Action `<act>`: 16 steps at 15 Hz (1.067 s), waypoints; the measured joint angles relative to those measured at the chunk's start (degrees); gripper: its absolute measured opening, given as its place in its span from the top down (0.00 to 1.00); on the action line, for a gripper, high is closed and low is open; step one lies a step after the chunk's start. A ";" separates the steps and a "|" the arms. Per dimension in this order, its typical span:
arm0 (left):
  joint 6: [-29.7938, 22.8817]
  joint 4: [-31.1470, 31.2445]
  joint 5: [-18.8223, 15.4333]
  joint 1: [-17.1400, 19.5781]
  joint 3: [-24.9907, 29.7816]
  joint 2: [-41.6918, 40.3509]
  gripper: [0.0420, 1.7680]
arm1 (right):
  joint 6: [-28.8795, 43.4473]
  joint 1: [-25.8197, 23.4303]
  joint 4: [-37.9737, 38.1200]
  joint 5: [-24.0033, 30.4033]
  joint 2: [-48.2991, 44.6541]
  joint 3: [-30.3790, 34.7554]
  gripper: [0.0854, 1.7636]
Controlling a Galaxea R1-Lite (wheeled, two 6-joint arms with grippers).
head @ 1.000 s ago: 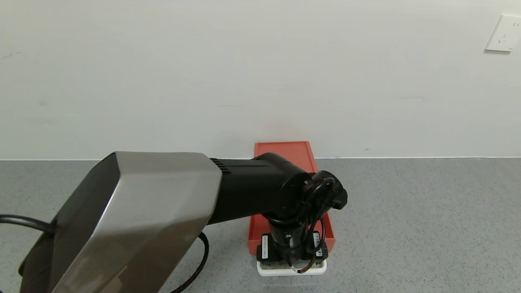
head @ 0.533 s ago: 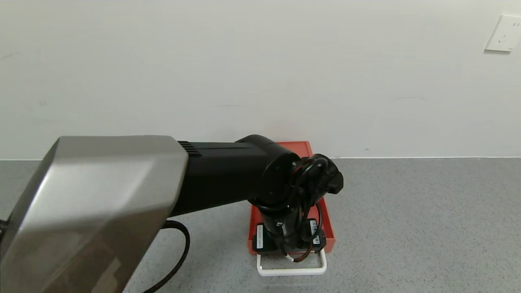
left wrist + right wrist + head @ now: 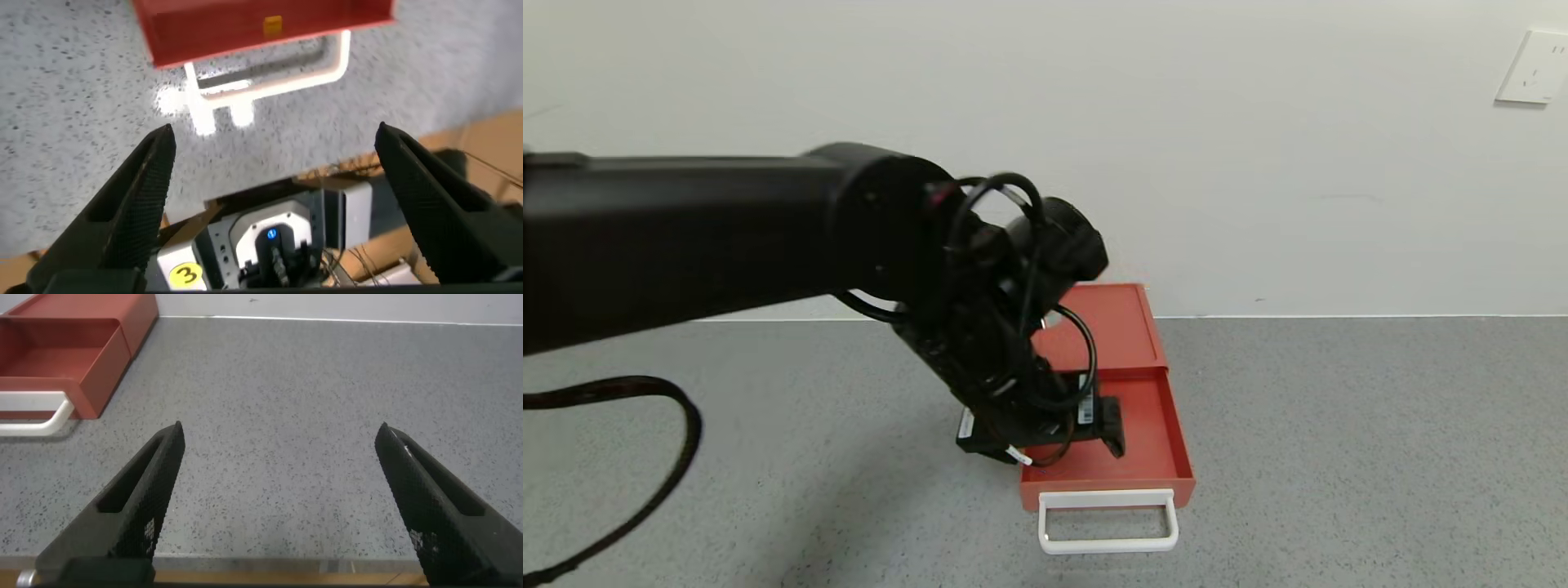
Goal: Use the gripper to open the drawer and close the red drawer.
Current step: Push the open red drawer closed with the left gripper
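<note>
The flat orange-red plastic drawer box (image 3: 1104, 327) sits on the grey speckled table (image 3: 1339, 425) against the white wall, its shallow tray (image 3: 1131, 457) slid out with the white rectangular loop handle (image 3: 1107, 531) at the front. The black two-finger left gripper (image 3: 274, 175) hangs spread wide above the tray, clear of the handle. The right gripper (image 3: 282, 498) is parked beside the box, also spread and holding nothing.

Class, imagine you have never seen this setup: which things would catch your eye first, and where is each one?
The big black left arm sweeps in from the left, its left gripper open above the tray. Below it the red drawer sits pulled out on the grey table, its white handle nearest the robot. The right gripper hangs open to the drawer's right.
</note>
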 joint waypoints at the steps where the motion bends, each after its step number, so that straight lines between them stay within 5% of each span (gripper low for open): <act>1: 1.29 -0.11 -2.11 1.89 1.32 -2.84 0.01 | -0.02 0.00 -0.02 0.00 0.00 0.00 0.03; 5: 9.34 -2.41 -8.07 9.91 10.34 -14.32 0.01 | 0.00 0.00 -0.02 0.02 0.00 0.00 0.03; 9: 13.81 -11.50 -9.40 16.09 24.28 -25.60 0.01 | -0.05 0.00 -0.05 0.00 0.00 0.00 0.03; 16: 19.27 -33.02 -9.17 19.52 49.66 -44.95 0.01 | -0.02 0.06 -0.13 0.02 0.00 0.07 0.03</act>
